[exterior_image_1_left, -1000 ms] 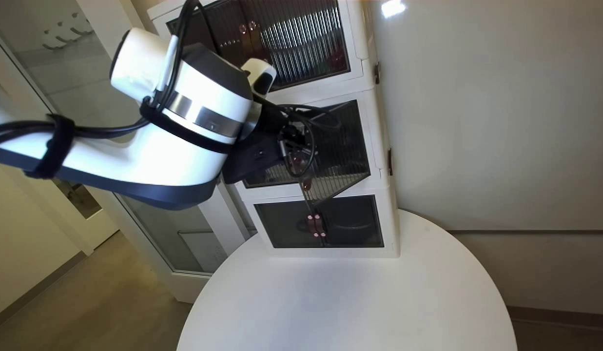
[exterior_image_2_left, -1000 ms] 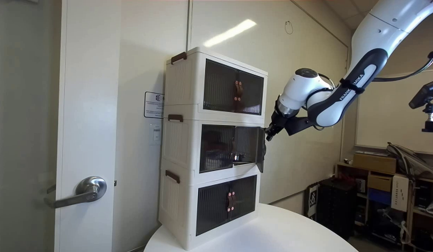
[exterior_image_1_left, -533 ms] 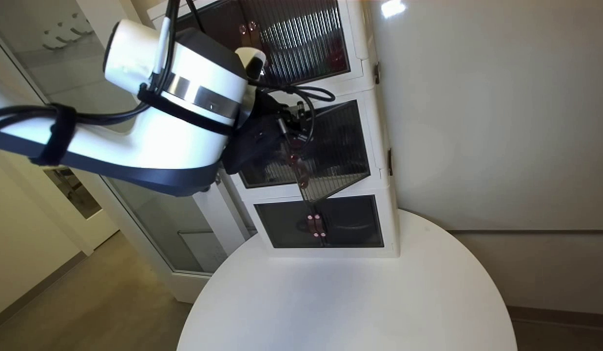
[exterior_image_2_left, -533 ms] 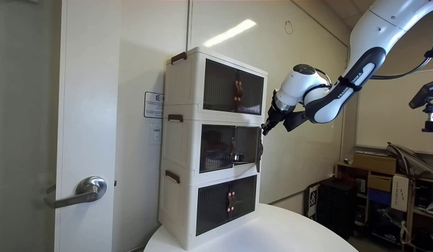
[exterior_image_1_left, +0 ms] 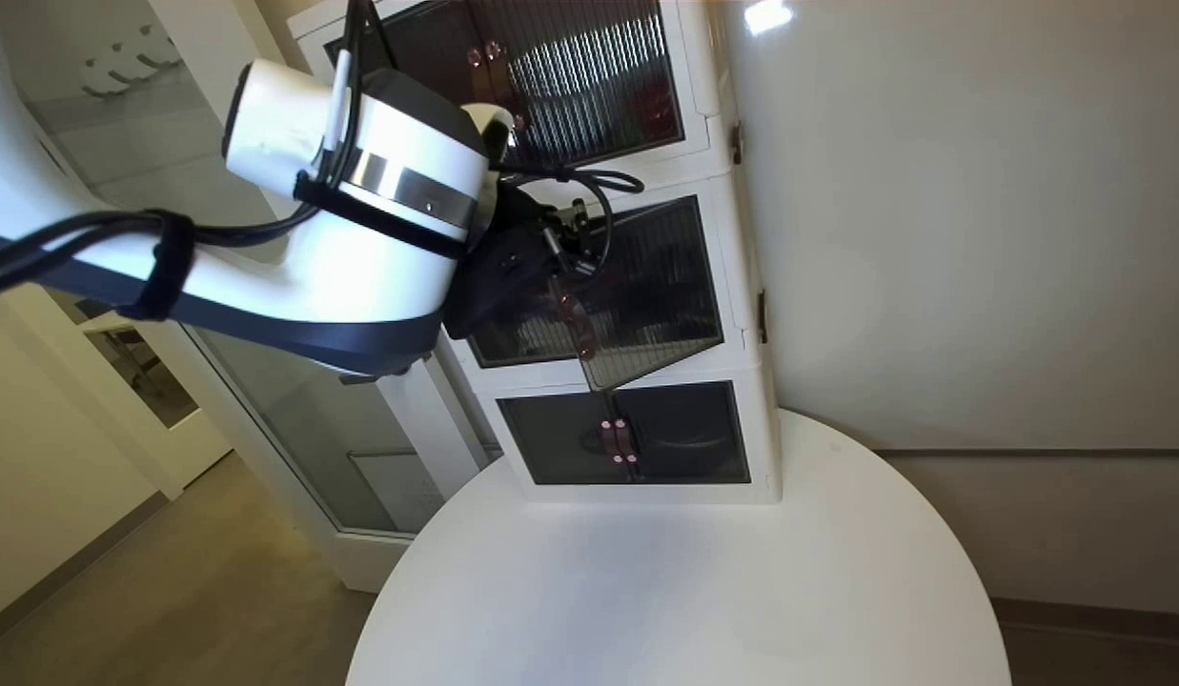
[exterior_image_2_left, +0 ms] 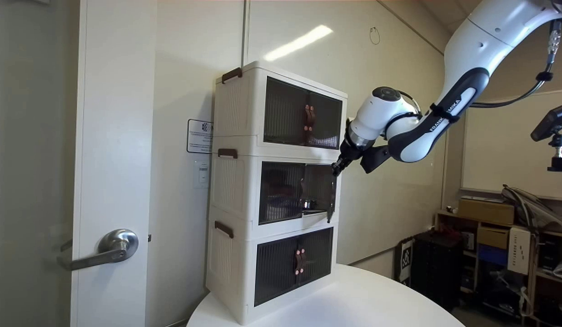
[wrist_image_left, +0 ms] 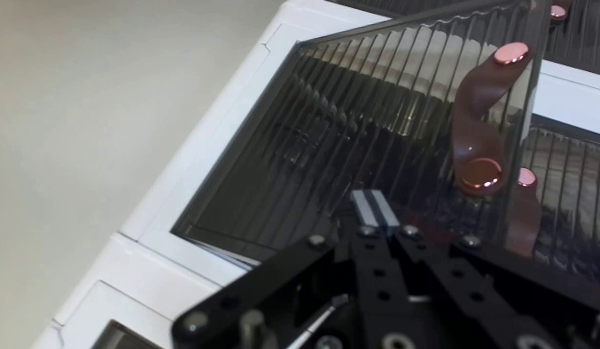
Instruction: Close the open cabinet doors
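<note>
The white cabinet point(exterior_image_2_left: 233, 184) has three stacked tiers with dark ribbed doors. The middle tier's open door point(exterior_image_2_left: 331, 197) stands out from the front; it also shows in an exterior view point(exterior_image_1_left: 646, 364) and in the wrist view point(wrist_image_left: 401, 106). Its brown strap handle point(wrist_image_left: 479, 126) has copper studs. The middle tier's other door point(exterior_image_2_left: 281, 193) is shut. My gripper point(wrist_image_left: 375, 208) is shut with nothing between its fingertips. In an exterior view my gripper point(exterior_image_2_left: 336, 169) is at the upper part of the open door's outer side; exact contact is hard to see.
The upper doors point(exterior_image_2_left: 303, 113) and lower doors point(exterior_image_2_left: 294, 265) are shut. The cabinet stands on a round white table point(exterior_image_1_left: 684, 591) beside a whiteboard wall point(exterior_image_1_left: 951, 238). A room door with a lever handle point(exterior_image_2_left: 117, 247) is near. A small metallic item point(exterior_image_2_left: 309, 204) shows inside the middle tier.
My gripper has moved toward the cabinet front, at the open door. The open door has swung partly inward, its free edge moving closer to the cabinet. The gripper stays shut.
</note>
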`<state>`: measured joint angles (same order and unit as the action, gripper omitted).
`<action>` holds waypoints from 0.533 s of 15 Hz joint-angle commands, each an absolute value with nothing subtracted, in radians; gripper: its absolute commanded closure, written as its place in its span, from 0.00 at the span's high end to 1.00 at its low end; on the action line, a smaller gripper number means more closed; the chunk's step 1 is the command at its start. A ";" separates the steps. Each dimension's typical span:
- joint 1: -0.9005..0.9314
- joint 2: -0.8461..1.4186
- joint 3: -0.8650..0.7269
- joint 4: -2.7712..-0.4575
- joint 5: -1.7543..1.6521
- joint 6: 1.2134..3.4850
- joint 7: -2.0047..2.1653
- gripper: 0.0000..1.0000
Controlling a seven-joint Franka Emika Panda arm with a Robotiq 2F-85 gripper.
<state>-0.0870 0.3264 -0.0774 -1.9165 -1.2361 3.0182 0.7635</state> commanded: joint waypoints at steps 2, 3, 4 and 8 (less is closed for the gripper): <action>-0.026 0.431 -0.063 -1.789 -1.280 3.017 0.778 0.00; -0.011 0.453 -0.059 -1.757 -1.284 3.019 0.777 0.00; 0.001 0.472 -0.057 -1.727 -1.287 3.022 0.774 0.00; 0.037 0.545 -0.069 -1.587 -1.311 3.031 0.760 0.00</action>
